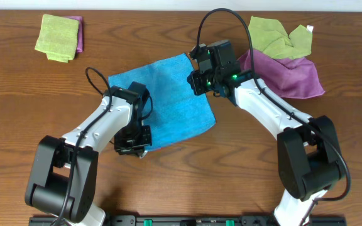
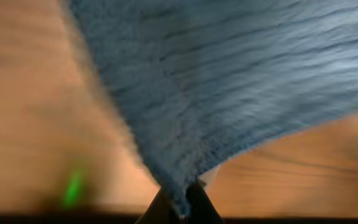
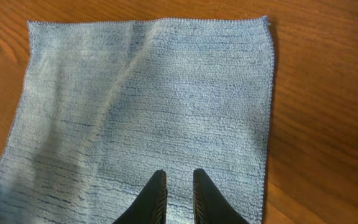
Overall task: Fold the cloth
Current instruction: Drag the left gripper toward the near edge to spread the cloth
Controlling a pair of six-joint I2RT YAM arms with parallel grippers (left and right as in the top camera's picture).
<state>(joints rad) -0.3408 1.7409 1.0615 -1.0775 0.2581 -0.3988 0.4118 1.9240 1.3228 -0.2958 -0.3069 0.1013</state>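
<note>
The bright blue cloth [image 1: 168, 100] lies spread on the wooden table between both arms. My left gripper [image 1: 134, 147] is at its near left corner, shut on it. In the left wrist view the cloth [image 2: 229, 81] rises as a pinched point out of the closed gripper [image 2: 185, 202], lifted off the wood. My right gripper [image 1: 197, 80] hovers at the far right edge. In the right wrist view its gripper [image 3: 179, 177] stands narrowly open above the flat cloth [image 3: 154, 93], with nothing held between its fingers [image 3: 155, 193].
A folded light green cloth [image 1: 56, 37] on a purple one [image 1: 77, 34] sits at the back left. A crumpled green cloth [image 1: 275, 34] and purple cloth [image 1: 291, 75] lie at the back right, just behind my right arm.
</note>
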